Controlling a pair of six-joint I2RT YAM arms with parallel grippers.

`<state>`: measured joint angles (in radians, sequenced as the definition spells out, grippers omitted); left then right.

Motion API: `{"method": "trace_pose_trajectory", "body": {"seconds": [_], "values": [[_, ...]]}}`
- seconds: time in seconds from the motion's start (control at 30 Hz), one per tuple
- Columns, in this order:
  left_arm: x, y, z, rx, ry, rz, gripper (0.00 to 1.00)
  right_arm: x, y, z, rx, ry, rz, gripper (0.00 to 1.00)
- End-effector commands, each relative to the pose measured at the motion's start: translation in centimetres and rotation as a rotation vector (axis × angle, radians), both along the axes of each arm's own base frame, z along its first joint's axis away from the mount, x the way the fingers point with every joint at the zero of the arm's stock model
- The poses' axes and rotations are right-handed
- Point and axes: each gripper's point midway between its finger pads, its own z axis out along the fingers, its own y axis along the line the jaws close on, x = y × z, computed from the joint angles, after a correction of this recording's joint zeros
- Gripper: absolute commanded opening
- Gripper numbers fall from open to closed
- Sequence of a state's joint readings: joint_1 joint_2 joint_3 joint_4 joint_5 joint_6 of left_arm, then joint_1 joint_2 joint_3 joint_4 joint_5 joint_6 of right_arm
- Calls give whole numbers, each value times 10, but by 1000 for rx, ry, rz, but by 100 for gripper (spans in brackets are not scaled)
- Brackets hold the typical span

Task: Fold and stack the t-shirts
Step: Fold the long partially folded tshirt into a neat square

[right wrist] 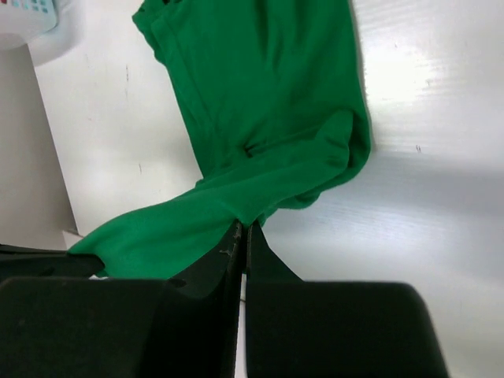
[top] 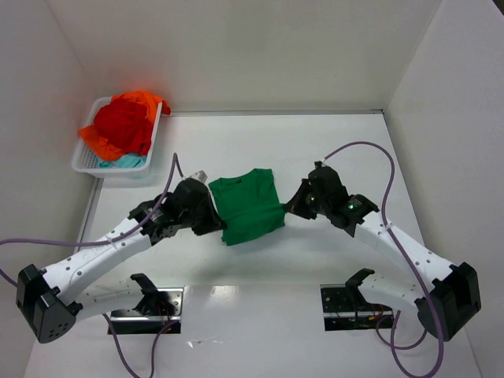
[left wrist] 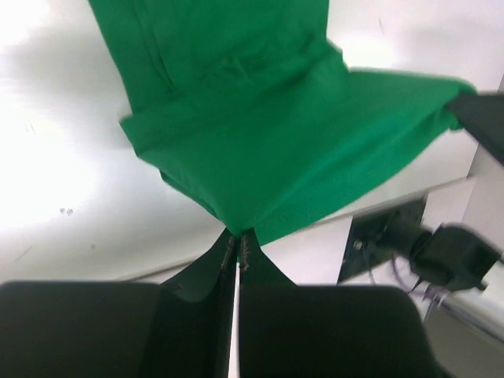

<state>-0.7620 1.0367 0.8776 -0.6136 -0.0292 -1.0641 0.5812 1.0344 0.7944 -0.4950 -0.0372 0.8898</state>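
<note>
The bright green t-shirt (top: pixel 248 205) lies partly folded at the table's middle, its near edge lifted between the two arms. My left gripper (top: pixel 214 220) is shut on its near left corner, seen in the left wrist view (left wrist: pixel 238 236) with green cloth (left wrist: pixel 268 134) pinched at the tips. My right gripper (top: pixel 290 206) is shut on the near right corner, seen in the right wrist view (right wrist: pixel 244 227) with green cloth (right wrist: pixel 260 118) hanging from it. Red (top: pixel 124 126), orange (top: pixel 146 100) and teal (top: pixel 126 161) t-shirts are heaped in the basket.
The white slotted basket (top: pixel 85 161) stands at the back left by the left wall. White walls close the table at left, back and right. Two black mounting plates (top: pixel 346 303) sit near the front edge.
</note>
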Motion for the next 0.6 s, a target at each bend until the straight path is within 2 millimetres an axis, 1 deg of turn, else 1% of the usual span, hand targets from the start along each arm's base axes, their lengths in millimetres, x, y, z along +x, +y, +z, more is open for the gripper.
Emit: {"method": "trace_pose_trajectory", "body": {"seconds": [0.0, 0.03, 0.07, 0.1, 0.13, 0.2, 0.23, 0.27, 0.33, 0.37, 0.4, 0.43, 0.47, 0.5, 0.53, 0.57], "values": [[29, 8, 14, -11, -27, 102, 0, 36, 2, 31, 4, -134, -14, 0], [36, 9, 21, -23, -50, 111, 0, 41, 6, 31, 4, -138, -1, 0], [40, 12, 16, -13, -39, 128, 0, 48, 6, 35, 9, -149, -11, 0], [52, 18, 18, -10, -51, 155, 0, 50, 9, 36, 10, -153, 1, 0], [56, 20, 19, -16, -59, 156, 0, 57, 9, 34, -4, -149, 0, 0], [65, 25, 13, -10, -44, 162, 0, 67, 15, 36, -5, -162, 5, 0], [74, 32, 13, -17, -41, 196, 0, 72, 17, 41, -11, -175, 15, 0], [77, 34, 12, -15, -47, 179, 0, 81, 17, 35, -28, -170, 14, 0], [91, 42, 8, -16, -52, 202, 0, 93, 19, 38, -34, -184, 12, 0], [96, 44, 6, -4, -46, 196, 0, 98, 21, 29, -55, -167, 22, 0], [100, 45, 3, -7, -44, 192, 0, 103, 24, 29, -53, -171, 21, 0], [107, 47, 5, -5, -55, 198, 0, 111, 23, 34, -55, -191, 20, 0], [110, 52, -5, 9, -29, 204, 0, 114, 25, 32, -59, -185, 20, 0], [115, 51, -4, 4, -34, 198, 0, 120, 28, 26, -69, -181, 27, 0], [120, 53, -8, 13, -37, 197, 0, 128, 27, 28, -71, -193, 21, 0], [123, 53, -15, 16, -21, 190, 0, 131, 28, 25, -75, -187, 22, 0]]}}
